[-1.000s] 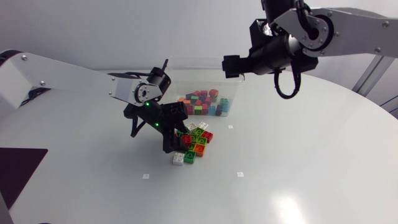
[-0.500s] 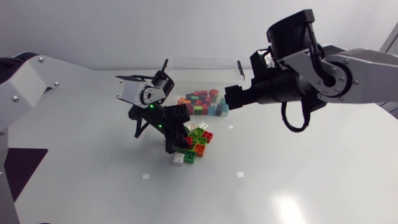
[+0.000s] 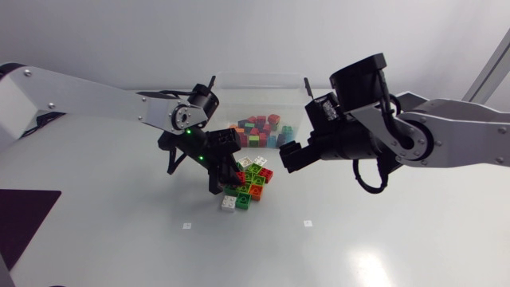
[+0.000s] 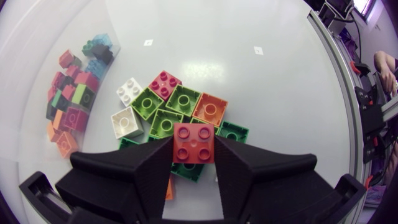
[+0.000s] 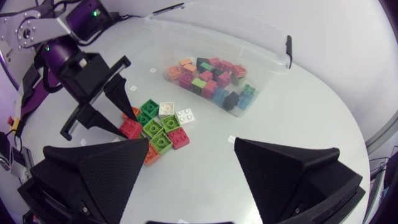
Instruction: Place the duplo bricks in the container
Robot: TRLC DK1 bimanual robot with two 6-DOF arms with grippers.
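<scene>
My left tool [image 3: 227, 179] is closed on a red four-stud duplo brick [image 4: 193, 143], with one wedge finger pressed against each of two opposite sides and the studs facing my wrist camera. It holds the brick right over the loose pile of bricks [image 4: 168, 109] on the white surface [image 3: 358, 239]. The pile has several green ones, two orange ones [image 4: 210, 109], three white ones and a dark pink one [image 4: 163, 84], all packed close together. I cannot tell whether the red brick is clear of the green brick beneath it. Just beyond the pile stands the clear plastic container [image 5: 217, 30], open on top, with a heap of mixed bricks [image 5: 208, 78] in red, orange, green, blue and darker colours along its floor. My right tool [image 5: 191, 149] hangs above the surface with its fingers spread wide and nothing between them. It is on the side of the pile away from my left arm, near the container's front wall
</scene>
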